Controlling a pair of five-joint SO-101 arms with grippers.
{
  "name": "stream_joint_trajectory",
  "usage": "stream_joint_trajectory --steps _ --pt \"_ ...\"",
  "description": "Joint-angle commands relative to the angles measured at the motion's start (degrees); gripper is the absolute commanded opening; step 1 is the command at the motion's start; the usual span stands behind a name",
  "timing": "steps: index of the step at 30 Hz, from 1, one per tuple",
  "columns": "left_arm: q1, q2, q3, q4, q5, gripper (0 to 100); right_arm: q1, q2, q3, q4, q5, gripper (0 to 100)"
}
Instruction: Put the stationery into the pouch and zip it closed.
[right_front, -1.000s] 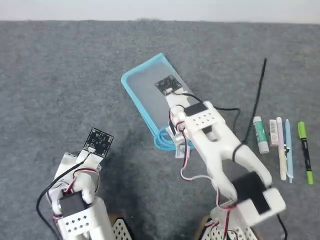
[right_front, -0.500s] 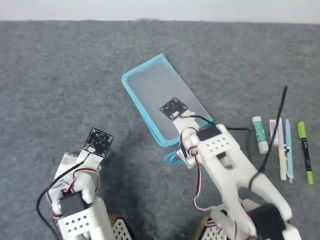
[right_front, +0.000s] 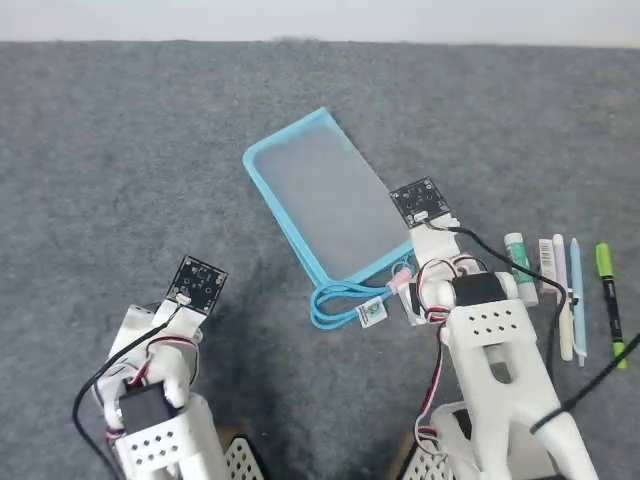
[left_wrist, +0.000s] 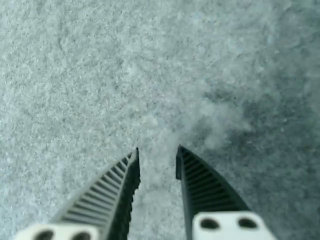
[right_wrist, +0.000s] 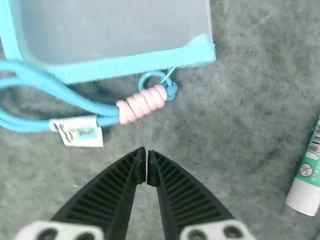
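- Zero items loaded: glue stick, two pale pens and green highlighter lie in a row on the grey carpet, well apart from the pouch.
- Pouch lies flat mid-table, with a frosted translucent panel and woven turquoise edging. Can't tell if the zip is open.
- Turquoise cord loop with a ribbed pink bead and a white tag sits at the pouch corner.
- Right gripper: jaws pressed together, empty, just short of the bead.
- Left gripper: jaws slightly parted, empty, over bare carpet.
- Remaining: all loading, then zipping.
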Motion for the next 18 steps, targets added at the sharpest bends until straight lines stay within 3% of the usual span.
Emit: stream_joint_trajectory --steps 1,3,9,15,18 --pt "0.4 -1.4 -0.5 -0.9 1.1 11 -0.3 0.1 -2.5 -1.4 -7.2 1.0" --pt "0.4 -1.4 -0.5 -0.9 1.1 11 -1.5 1.6 -4.1 -1.4 -14.2 2.4" --pt "0.4 -1.4 -0.5 -0.8 1.1 11 -1.6 8.9 -7.7 -1.4 -34.8 20.3" --pt "0.4 -1.4 -0.5 -0.8 1.1 11 -1.0 19.4 -14.8 -5.8 -37.2 11.7" --pt "0.4 -1.4 -0.5 -0.8 1.1 11 -1.9 23.4 -17.7 -5.8 -38.2 12.9"
